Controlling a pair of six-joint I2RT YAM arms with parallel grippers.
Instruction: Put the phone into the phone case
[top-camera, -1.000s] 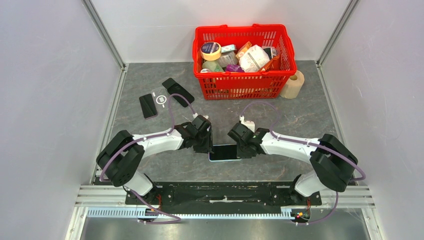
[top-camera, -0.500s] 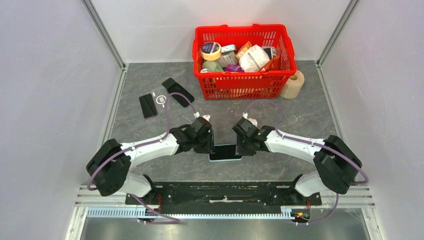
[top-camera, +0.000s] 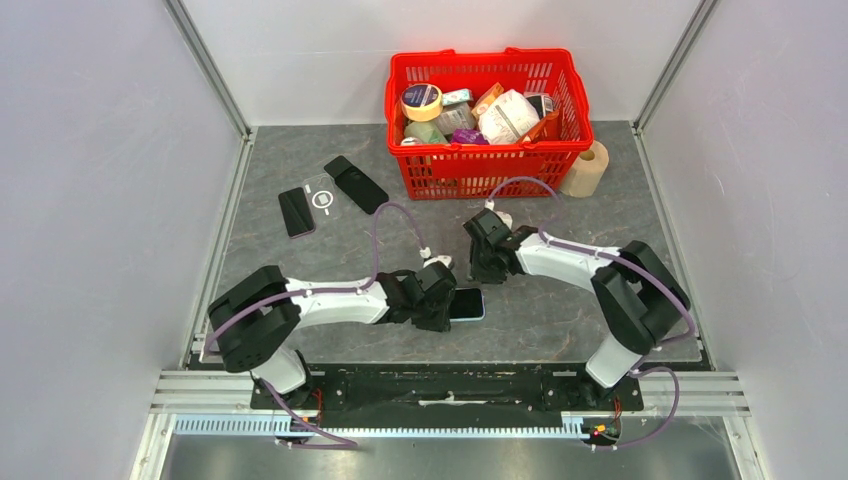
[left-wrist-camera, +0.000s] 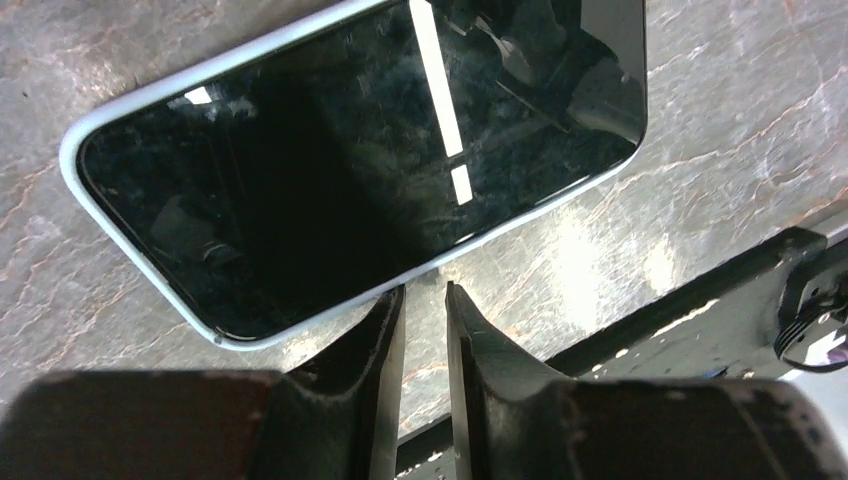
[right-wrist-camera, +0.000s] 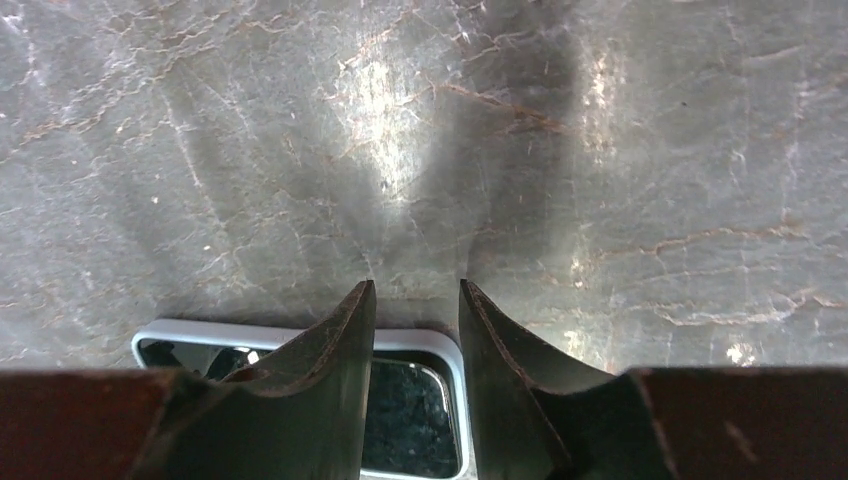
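Observation:
The phone (left-wrist-camera: 360, 150), black screen up in a pale blue case rim, lies flat on the grey table near the front edge; it shows in the top view (top-camera: 470, 304). My left gripper (top-camera: 443, 300) sits over the phone's left part. In the left wrist view its gripper (left-wrist-camera: 424, 290) has the fingers almost together and empty, with the tips at the phone's long edge. My right gripper (top-camera: 487, 266) hangs just beyond the phone's far edge. In the right wrist view the gripper (right-wrist-camera: 416, 285) is narrow and empty, and a phone corner (right-wrist-camera: 410, 400) shows between the fingers.
A black phone (top-camera: 296, 211), a clear case (top-camera: 322, 195) and another black slab (top-camera: 356, 184) lie at the back left. A red basket (top-camera: 480, 186) full of groceries stands at the back, with a beige roll (top-camera: 586, 168) at its right. A black rail (left-wrist-camera: 720, 300) runs along the table's near edge.
My left gripper has slid right onto the phone's left part. My right gripper has drawn back off the phone's right end toward the far side. The phone stays about where it was.

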